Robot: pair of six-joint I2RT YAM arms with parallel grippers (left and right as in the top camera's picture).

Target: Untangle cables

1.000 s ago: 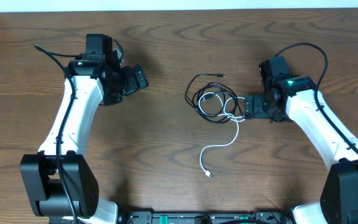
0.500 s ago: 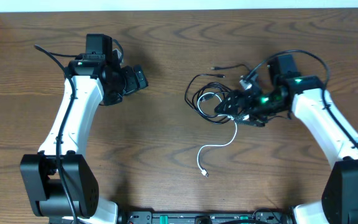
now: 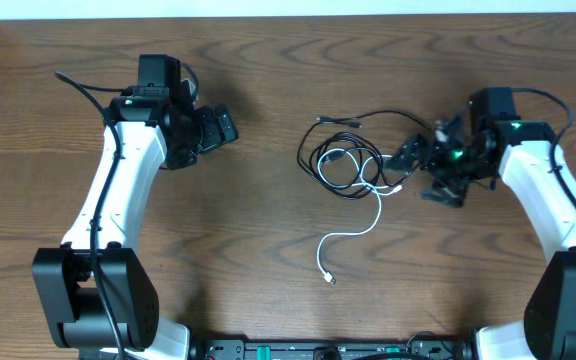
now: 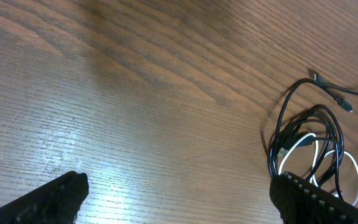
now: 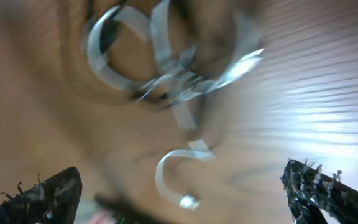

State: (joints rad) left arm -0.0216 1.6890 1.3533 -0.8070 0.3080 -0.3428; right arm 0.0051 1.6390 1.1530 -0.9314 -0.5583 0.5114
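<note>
- Bench [image 3: 268, 250]: brown wood-grain top that carries both cords, which lie right of centre.
- Left claw [image 4: 176, 193]: jaws apart and holding nothing, well apart from the tangle on its left side.
- Right claw [image 5: 179, 186]: jaws apart with nothing seen between them, just beside the tangle's right edge. Its wrist view is blurred, so contact with a strand cannot be told.
- Black cable [image 3: 326, 172]: several overlapping loops, with one strand running off toward the right claw.
- White cable [image 3: 353, 234]: upper part looped through the black coils, tail trailing to a free plug [image 3: 334, 281].
- Hazards, as judged:
  - A pinch that catches both cords together would likely tighten the crossing.
  - With nothing pinning the bundle, a one-sided pull may drag the whole lot instead of parting it.
</note>
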